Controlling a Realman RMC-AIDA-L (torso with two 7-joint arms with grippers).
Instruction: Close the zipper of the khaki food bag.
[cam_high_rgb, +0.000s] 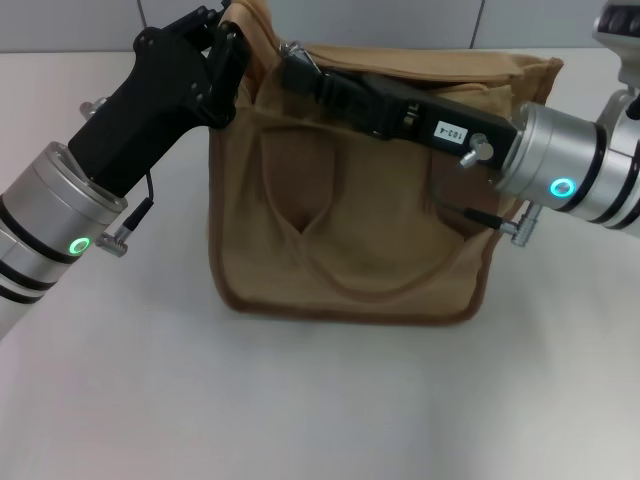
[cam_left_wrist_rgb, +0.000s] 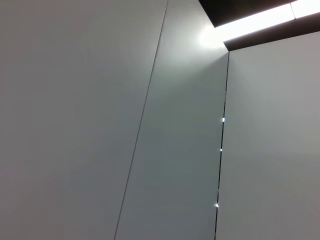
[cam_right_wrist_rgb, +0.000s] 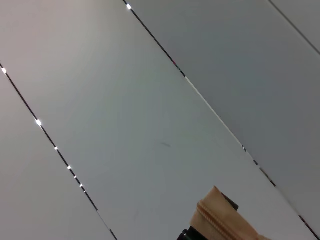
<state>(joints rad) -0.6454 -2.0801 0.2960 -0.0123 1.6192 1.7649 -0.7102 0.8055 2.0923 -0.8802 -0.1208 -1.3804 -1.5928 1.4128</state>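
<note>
Both grippers met over the khaki food bag (cam_high_rgb: 350, 230) near the worktop's (cam_high_rgb: 300, 400) far edge: left gripper (cam_high_rgb: 232, 30) at its left corner, right gripper (cam_high_rgb: 295, 62) along its top; neither's jaws were spread.

I seem to work in a lab or test room: a plain white table (cam_high_rgb: 300, 400), grey panelled walls (cam_left_wrist_rgb: 75, 120), a ceiling strip light (cam_left_wrist_rgb: 260, 20).

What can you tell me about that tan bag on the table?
The boxy tan canvas bag stands upright on the white table, with darker brown trim along its bottom edge and a loop handle hanging down its front. The left claw is at its top left corner; the right claw reaches across its top. A strip of its zipper shows in the right wrist view.
</note>
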